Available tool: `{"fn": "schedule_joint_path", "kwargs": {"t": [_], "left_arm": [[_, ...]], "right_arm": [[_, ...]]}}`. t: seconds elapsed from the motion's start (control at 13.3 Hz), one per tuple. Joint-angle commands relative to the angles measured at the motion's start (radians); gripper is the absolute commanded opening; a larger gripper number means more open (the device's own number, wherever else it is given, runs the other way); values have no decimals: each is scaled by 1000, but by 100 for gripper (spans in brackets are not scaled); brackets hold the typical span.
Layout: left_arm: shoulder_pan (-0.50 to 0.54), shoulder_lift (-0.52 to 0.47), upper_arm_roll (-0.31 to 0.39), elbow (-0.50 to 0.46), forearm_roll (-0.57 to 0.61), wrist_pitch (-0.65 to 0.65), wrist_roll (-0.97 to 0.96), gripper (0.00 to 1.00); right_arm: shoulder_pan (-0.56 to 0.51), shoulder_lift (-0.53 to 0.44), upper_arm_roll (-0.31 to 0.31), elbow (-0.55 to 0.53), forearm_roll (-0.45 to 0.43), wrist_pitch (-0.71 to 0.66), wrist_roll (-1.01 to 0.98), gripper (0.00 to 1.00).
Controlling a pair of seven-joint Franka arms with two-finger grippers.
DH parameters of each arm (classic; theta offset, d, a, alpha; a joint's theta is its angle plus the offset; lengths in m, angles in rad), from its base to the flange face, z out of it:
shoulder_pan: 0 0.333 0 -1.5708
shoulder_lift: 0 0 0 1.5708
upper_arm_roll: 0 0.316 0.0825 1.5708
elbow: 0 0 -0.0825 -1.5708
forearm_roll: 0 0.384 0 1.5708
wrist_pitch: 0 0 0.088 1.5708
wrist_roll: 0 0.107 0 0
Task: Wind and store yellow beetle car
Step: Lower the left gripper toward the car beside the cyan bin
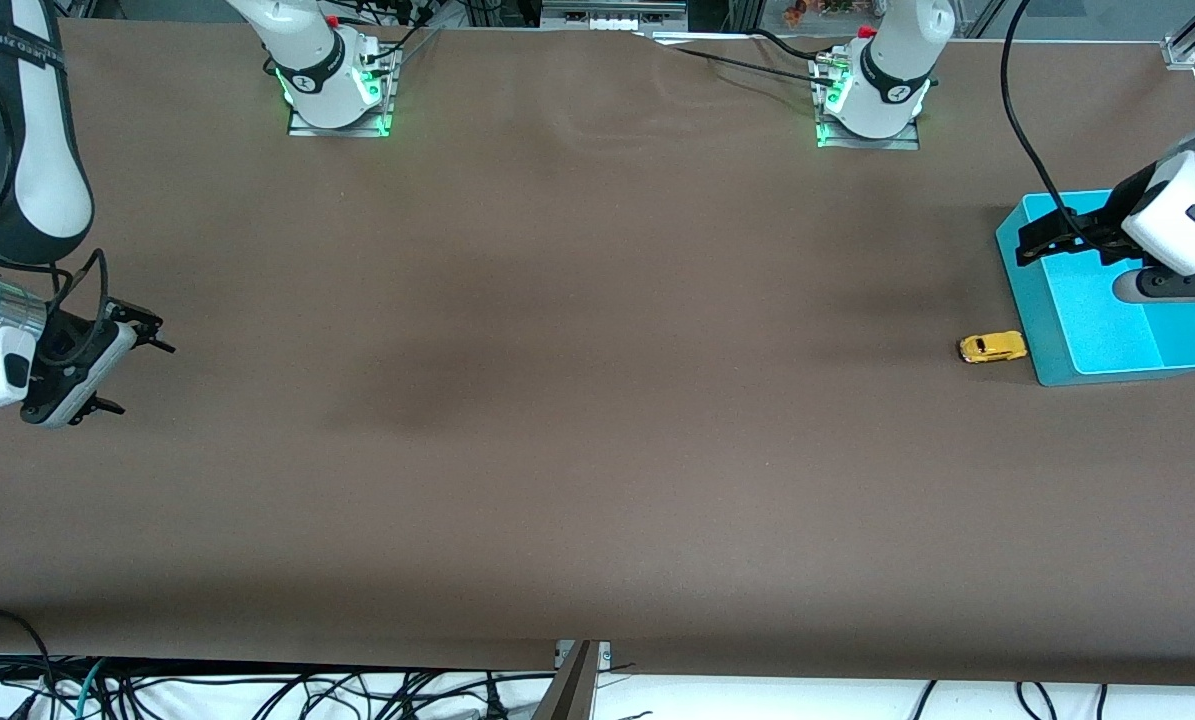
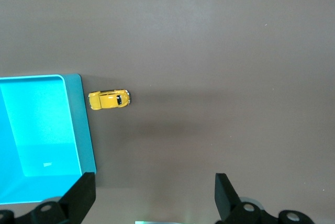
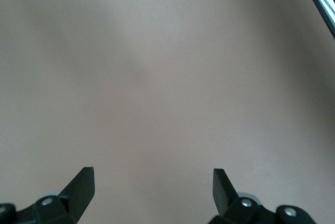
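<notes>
Brown matte table [image 1: 577, 400] covers pretty much everything in view, flat and slightly cloth-like, with faint ripples up near the arm bases.

Next biggest is the cyan bin [image 1: 1047, 300] at the left arm's end of the table: a fairly deep rectangular box, smooth plastic by the look of it, with rounded corners and tall walls. Looks empty inside.

Left hand [image 1: 1042, 237] hangs over the bin, fingers spread wide with nothing between them. Right hand [image 1: 129, 362] waits over bare table at the right arm's end, also wide open and empty.

Smallest is the yellow beetle car [image 1: 993, 347], sitting on its wheels on the table just beside the bin's rim, at the bin's nearer end, not touching it as far as I can tell.

Handling guess: it's tiny, rigid and very light, with a glossy rounded shell that'll probably be slippery. I'd pinch it across the flat door sides, low down, not over the domed roof where fingers would slide off. A light thing like that could skid or roll if nudged.
</notes>
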Motion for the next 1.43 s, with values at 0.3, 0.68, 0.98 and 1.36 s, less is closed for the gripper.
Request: {"fn": "schedule_joint_path", "kwargs": {"t": [0.3,0.68,0.98,1.36], "left_arm": [[14,-11,3,-115,19,123,64,100],[30,12,30,-218,18,270,156,100],[40,24,44,-321,18,423,177,100],[50,77,52,-397,18,547,179,100]], "right_arm": [[-2,-18,87,165,1,-288,572,100],[-2,-64,103,165,-4,-334,725,100],[6,-87,103,168,-2,-386,757,100],[5,-127,71,166,-42,-372,789,100]]}}
